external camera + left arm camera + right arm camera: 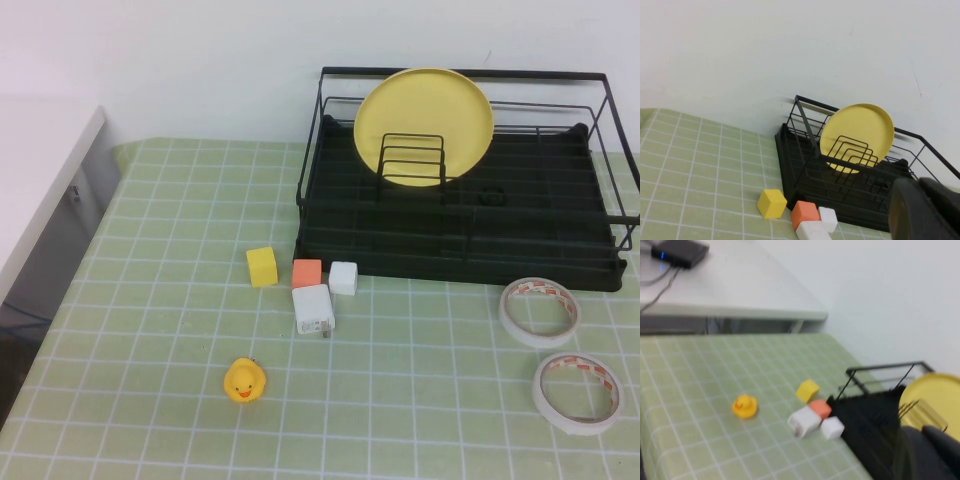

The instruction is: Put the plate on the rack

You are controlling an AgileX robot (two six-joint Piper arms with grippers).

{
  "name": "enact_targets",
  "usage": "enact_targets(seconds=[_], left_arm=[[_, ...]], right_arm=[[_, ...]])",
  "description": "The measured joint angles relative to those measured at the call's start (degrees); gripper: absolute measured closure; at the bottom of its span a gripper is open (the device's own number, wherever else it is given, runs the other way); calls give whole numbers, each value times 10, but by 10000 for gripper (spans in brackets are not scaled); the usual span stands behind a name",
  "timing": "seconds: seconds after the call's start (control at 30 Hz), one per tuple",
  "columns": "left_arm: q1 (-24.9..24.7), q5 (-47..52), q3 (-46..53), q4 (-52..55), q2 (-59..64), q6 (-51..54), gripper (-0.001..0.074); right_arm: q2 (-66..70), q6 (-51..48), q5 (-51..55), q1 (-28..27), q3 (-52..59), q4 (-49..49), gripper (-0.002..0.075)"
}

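Note:
The pale-yellow plate (pixel 424 115) stands on edge inside the black wire rack (pixel 560 255), behind the upright dividers, at the back right of the table. It also shows in the left wrist view (pixel 860 130) and the right wrist view (pixel 935 395), with the rack (pixel 790 145) (pixel 865 415) around it. Neither gripper appears in the high view. My left gripper (pixel 920 200) shows as dark fingers pressed together, holding nothing, short of the rack. My right gripper (pixel 925 440) looks the same, shut and empty, near the rack.
In front of the rack lie a yellow cube (pixel 262 266), an orange cube (pixel 307 272), a white cube (pixel 343 277) and a white charger (pixel 313 309). A rubber duck (pixel 244 380) sits nearer. Two tape rolls (pixel 539 311) (pixel 575 392) lie right. A white side table (pixel 40 180) stands left.

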Motion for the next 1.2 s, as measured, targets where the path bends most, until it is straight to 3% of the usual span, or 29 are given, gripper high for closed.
enact_targets(seconds=[0.33, 0.43, 0.7, 0.9, 1.03, 1.2], left_arm=[[0, -1, 0, 0, 0, -1, 737], [0, -1, 0, 0, 0, -1, 737], [0, -1, 0, 0, 0, -1, 737], [0, -1, 0, 0, 0, -1, 737], [0, -1, 0, 0, 0, -1, 737], [0, -1, 0, 0, 0, -1, 737]], right_arm=[[-54, 0, -195, -1, 131, -26, 717], [-58, 9, -245, -29, 178, -16, 717], [-109, 89, -246, -260, 268, -33, 717], [-194, 98, -168, -408, 305, -41, 717], [-232, 157, -139, -454, 329, -64, 717], [-237, 276, -108, -465, 330, -162, 717]])
